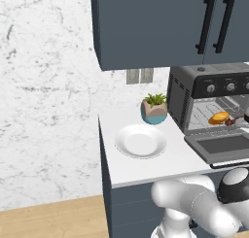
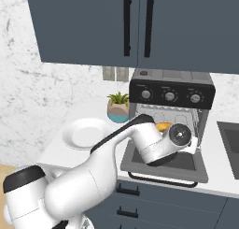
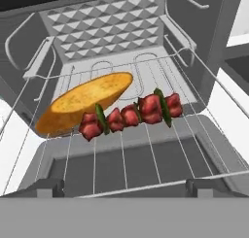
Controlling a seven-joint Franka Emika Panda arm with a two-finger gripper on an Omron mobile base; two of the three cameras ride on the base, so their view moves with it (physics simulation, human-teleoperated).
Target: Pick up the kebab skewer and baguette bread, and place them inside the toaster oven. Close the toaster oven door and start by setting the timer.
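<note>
The toaster oven [image 1: 194, 84] [image 2: 170, 85] stands on the counter with its door [image 1: 221, 147] [image 2: 163, 169] dropped flat open. On its wire rack [image 3: 121, 154] lies the golden baguette bread [image 3: 85, 102] [image 1: 219, 118] [image 2: 163, 126]. The kebab skewer [image 3: 131, 114] [image 1: 232, 120] rests just in front of the bread, touching it at its left end. My gripper [image 3: 126, 188] hovers over the open door, pointing into the oven, open and empty. One dark fingertip [image 3: 48, 187] shows at each side, short of the skewer. My hand [image 2: 179, 135] sits at the oven mouth.
A white plate [image 1: 140, 141] [image 2: 86, 133] lies bare on the counter left of the oven. A potted plant [image 1: 154, 109] [image 2: 118, 109] stands behind it by the wall. Three knobs [image 2: 170, 96] line the oven's top front. Dark blue wall cabinets [image 2: 140, 27] hang above.
</note>
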